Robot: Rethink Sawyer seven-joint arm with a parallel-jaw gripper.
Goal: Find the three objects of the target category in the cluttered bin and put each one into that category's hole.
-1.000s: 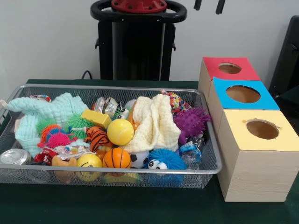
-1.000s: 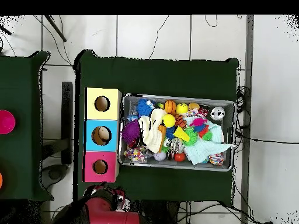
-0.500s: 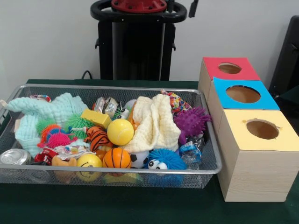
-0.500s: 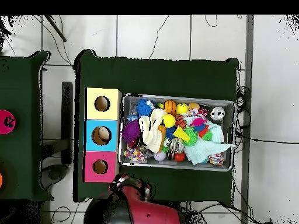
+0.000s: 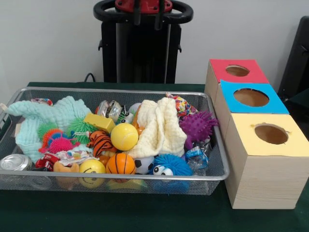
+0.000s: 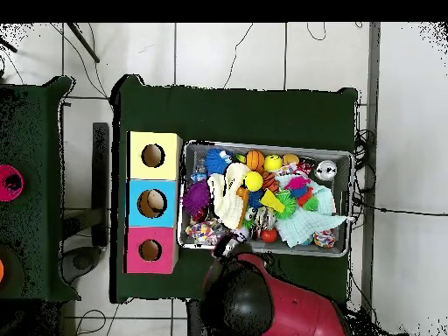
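A: From the front, the robot's hand (image 5: 147, 10) shows only as two dark prongs at twelve o'clock, set apart with nothing between them. Overhead, the red and black arm (image 6: 262, 302) covers the hand, reaching over the basket's edge at six o'clock.

B: And the silver wire-mesh basket (image 5: 116, 180)?

A: It sits on the dark green worktop (image 5: 120, 212), heaped. Front view: a smooth yellow ball (image 5: 124, 136) in the middle, an orange basketball (image 5: 120, 164) at six o'clock of it, a yellow smiley ball (image 5: 92, 167) beside that. A nubbly cream cloth (image 5: 159, 126) lies at three o'clock of the yellow ball, a spiky purple ball (image 5: 198, 126) beyond it, and a fuzzy blue ball with eyes (image 5: 170, 166) by the near rim. A mint waffle cloth (image 5: 53, 114) fills the nine o'clock end.

B: The holes?

A: Three wood-grain boxes stand touching the basket, topped red (image 5: 237, 71), blue (image 5: 250, 97) and yellow (image 5: 270, 134), each with a round hole. Overhead they line up at the basket's nine o'clock side. Which category is wanted, I cannot tell.
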